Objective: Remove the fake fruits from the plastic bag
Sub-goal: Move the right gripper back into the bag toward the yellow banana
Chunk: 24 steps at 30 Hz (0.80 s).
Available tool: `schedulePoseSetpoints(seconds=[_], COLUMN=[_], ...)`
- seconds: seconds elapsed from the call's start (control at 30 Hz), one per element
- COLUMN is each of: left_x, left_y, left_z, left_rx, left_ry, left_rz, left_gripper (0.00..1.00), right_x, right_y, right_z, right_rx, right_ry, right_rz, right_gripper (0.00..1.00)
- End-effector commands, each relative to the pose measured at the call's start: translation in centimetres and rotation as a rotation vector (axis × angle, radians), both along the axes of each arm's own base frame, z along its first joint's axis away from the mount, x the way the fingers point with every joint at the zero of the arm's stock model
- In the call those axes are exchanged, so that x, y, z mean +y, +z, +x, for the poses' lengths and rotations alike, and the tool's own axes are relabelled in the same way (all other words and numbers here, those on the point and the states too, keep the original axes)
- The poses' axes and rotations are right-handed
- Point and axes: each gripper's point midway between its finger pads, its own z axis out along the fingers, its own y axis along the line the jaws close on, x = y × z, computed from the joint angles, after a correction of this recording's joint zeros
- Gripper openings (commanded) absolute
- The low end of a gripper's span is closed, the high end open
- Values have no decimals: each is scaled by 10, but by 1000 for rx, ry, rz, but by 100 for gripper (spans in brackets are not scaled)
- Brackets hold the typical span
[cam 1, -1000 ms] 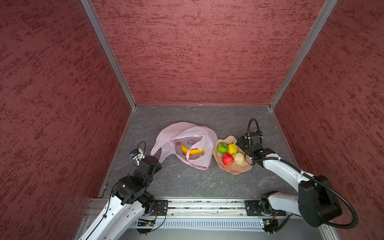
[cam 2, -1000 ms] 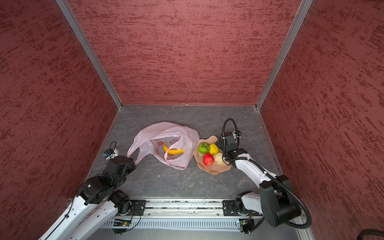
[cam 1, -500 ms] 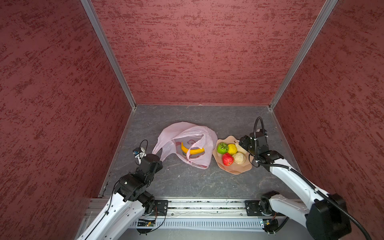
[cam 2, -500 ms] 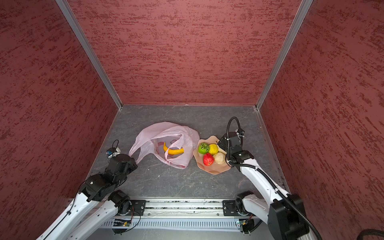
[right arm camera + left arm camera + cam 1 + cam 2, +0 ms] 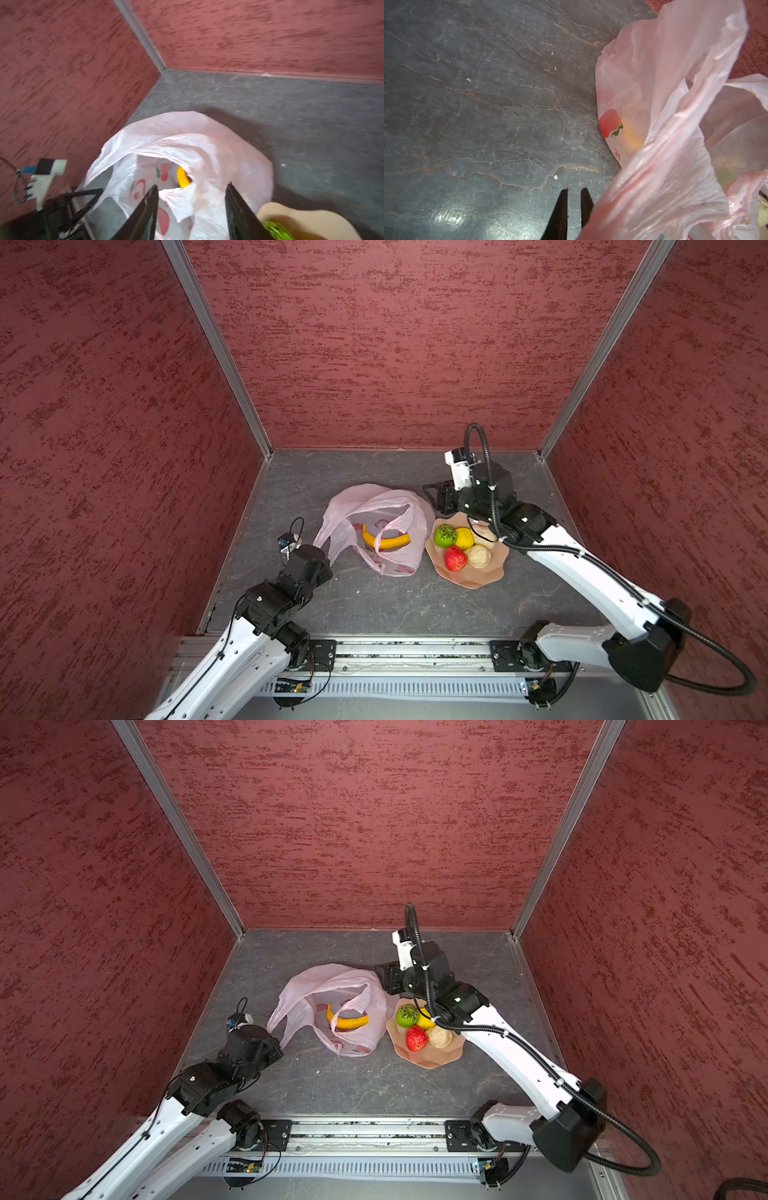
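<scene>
A: While the views are up, what's the left end effector (image 5: 574,193) doing?
B: Nearly closed, only a slit between the tips. It's pinching a handle of the plastic bag (image 5: 368,502), and the film runs taut toward it, low over the surface (image 5: 374,605).
A: Bag contents?
B: The bag lies mid-surface with its mouth open. The banana (image 5: 386,540) is inside with a handle loop draped across it.
A: Other fruit?
B: In the bowl (image 5: 473,580), just beside the bag's right edge: green fruit (image 5: 445,536), yellow fruit (image 5: 464,537), red fruit (image 5: 455,558), two beige lumps (image 5: 478,556).
A: Right end effector (image 5: 192,186)?
B: Open, fingers well apart, nothing between them. It hangs over the bag's right edge, behind the bowl, aimed at the bag mouth.
</scene>
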Motion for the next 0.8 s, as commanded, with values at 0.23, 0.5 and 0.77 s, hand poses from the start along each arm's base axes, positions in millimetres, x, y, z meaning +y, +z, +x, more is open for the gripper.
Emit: schedulePoseSetpoints(seconds=[0.23, 0.5, 0.77], left_x=[2, 8, 9], left_y=[-14, -12, -10], left_z=[-4, -7, -5], left_rx=[16, 6, -9], left_ry=[31, 54, 59], left_rz=[4, 10, 11], left_gripper=[15, 15, 15], right_x=[122, 136, 129], right_y=[-61, -112, -165], right_z=[-41, -39, -16], right_rx=[89, 180, 170], right_ry=[438, 477, 418], right_rz=[-201, -310, -467], right_gripper=[36, 24, 24])
